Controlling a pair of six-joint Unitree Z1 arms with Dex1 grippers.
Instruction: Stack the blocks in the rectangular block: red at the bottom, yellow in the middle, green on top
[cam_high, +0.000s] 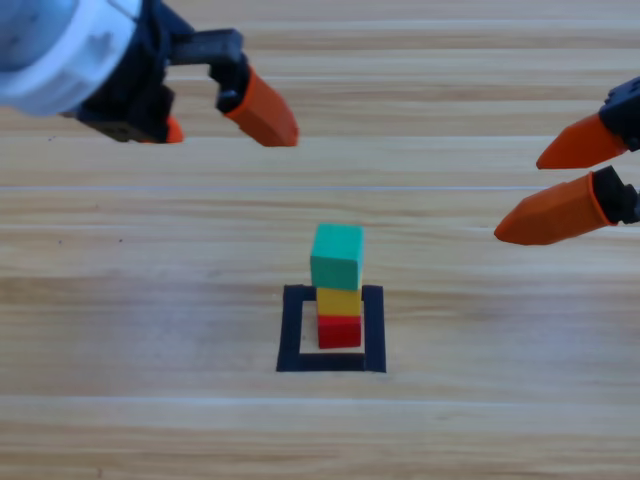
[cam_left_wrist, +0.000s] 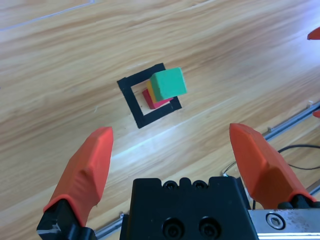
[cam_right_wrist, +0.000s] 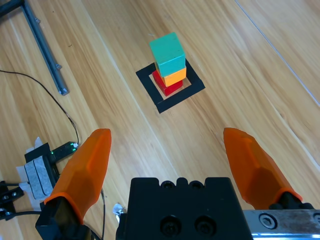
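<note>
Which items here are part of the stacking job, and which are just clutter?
Job: red cube, yellow cube and green cube, stacked inside the black tape square; left gripper and right gripper, both open and clear.
Clutter: cable, metal rail, small electronic box.

We see no words, numbers, labels or signs that we can read anywhere in these three views.

Two orange pointed jaws of the left hand (cam_left_wrist: 170, 150) rise wide apart from the bottom edge. Above centre on the pale wooden worktop (cam_left_wrist: 60, 75), a black tape square outline (cam_left_wrist: 131, 95) frames a small red cube (cam_left_wrist: 154, 103), a yellow cube (cam_left_wrist: 149, 90) and a teal-green cube (cam_left_wrist: 169, 82) stacked.
</note>
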